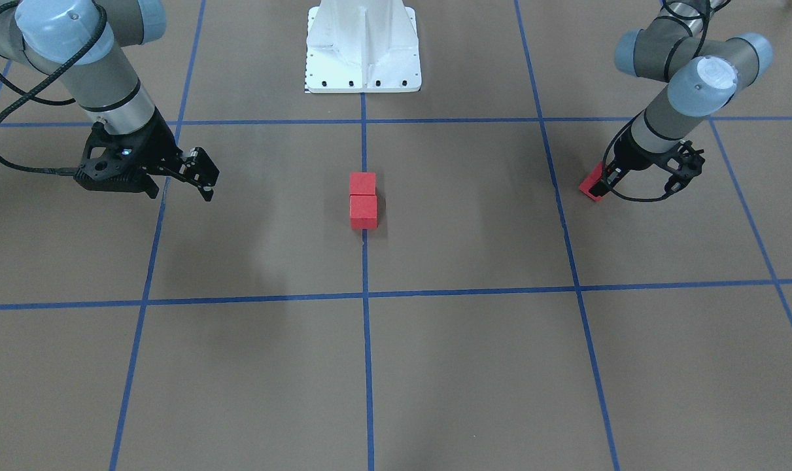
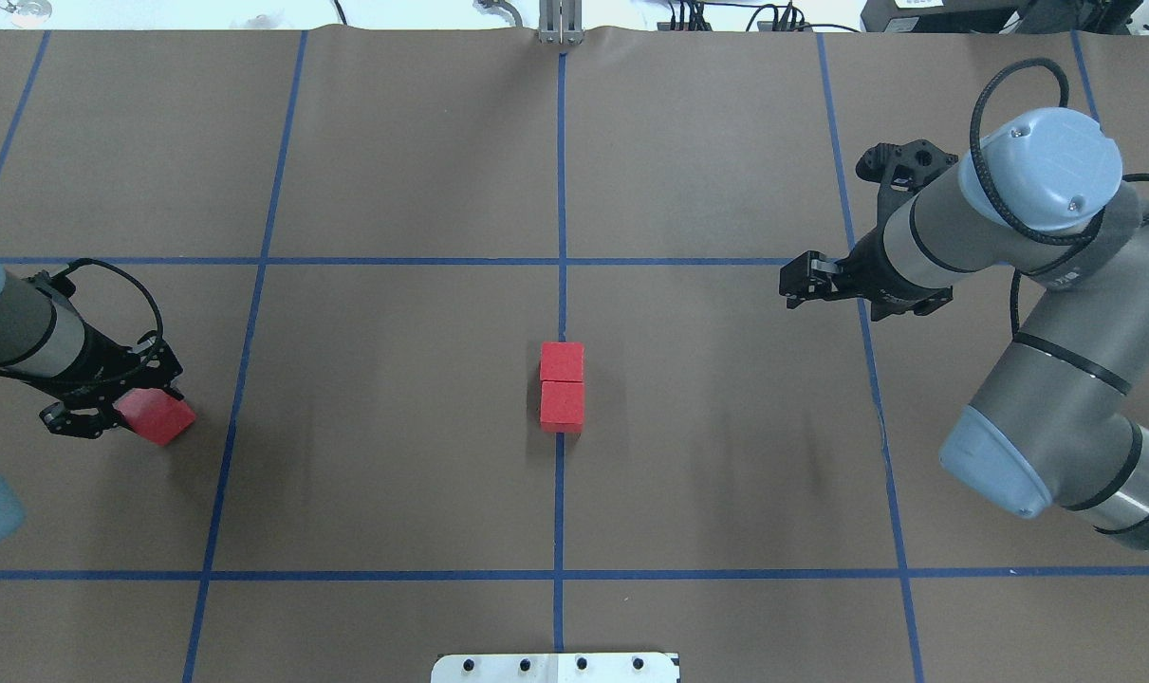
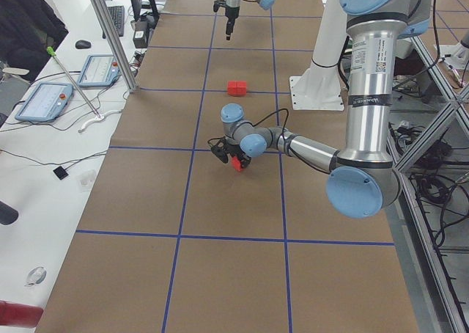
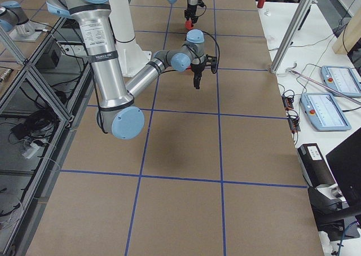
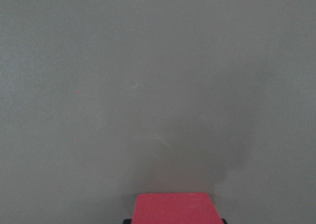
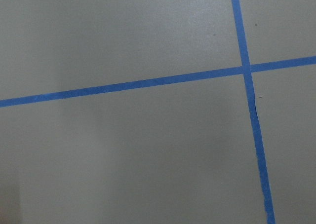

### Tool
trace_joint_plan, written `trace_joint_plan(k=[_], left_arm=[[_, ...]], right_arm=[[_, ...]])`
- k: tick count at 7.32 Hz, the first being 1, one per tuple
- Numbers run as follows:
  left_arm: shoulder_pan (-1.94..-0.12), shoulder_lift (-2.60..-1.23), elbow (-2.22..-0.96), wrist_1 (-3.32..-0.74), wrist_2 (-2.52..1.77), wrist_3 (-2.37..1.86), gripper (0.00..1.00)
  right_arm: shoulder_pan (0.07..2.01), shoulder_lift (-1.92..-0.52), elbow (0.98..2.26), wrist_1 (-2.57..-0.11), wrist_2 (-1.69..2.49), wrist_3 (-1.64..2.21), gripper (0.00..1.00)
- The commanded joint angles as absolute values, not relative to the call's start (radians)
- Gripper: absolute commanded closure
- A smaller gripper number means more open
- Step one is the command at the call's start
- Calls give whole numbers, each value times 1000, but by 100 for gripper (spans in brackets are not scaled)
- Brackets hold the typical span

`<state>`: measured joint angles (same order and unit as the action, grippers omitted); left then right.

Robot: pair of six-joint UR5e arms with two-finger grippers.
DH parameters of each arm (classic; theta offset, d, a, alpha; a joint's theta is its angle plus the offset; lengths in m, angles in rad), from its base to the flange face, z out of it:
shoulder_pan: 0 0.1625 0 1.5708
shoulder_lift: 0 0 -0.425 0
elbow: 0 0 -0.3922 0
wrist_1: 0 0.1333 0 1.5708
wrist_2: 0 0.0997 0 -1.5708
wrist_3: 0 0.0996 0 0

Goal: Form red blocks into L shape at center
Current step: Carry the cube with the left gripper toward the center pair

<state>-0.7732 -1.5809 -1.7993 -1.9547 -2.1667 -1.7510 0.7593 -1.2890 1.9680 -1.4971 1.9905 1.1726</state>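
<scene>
Two red blocks (image 2: 562, 361) (image 2: 562, 405) lie touching in a straight line on the centre grid line; they also show in the front view (image 1: 363, 184) (image 1: 363, 212). My left gripper (image 2: 147, 408) is shut on the third red block (image 2: 159, 418) at the table's left side, low over the paper. That block fills the bottom edge of the left wrist view (image 5: 176, 208) and shows in the front view (image 1: 592, 182). My right gripper (image 2: 794, 285) hangs empty above the right side, with its fingers wide apart.
The table (image 2: 394, 493) is brown paper with a blue tape grid. The robot's white base (image 1: 363, 49) stands at the table's edge, behind the two centre blocks. The right wrist view shows only paper and a tape crossing (image 6: 247, 68).
</scene>
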Motion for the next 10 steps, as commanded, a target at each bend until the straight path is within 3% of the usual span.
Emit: trace_joint_plan(k=[1,5,8,10], left_arm=[[-805,-1629,-1873,-1848,-2181,-1816,100],[-709,-2001,-1818,-1560,-2120,-2137,100],[-678,-2288,-1544,-1572,-2120,-2462,100],[-638,-2327,-1499,-1615,-2117,-2564,100]], right_arm=[[765,-1289,1971,-1497,1991,1172,0],[819,-1359,1973,-1488,2006,1103,0],[887,-1417,1965,-1486,2046,967,0],[908,-1428,1951,-1486,2048,928,0]])
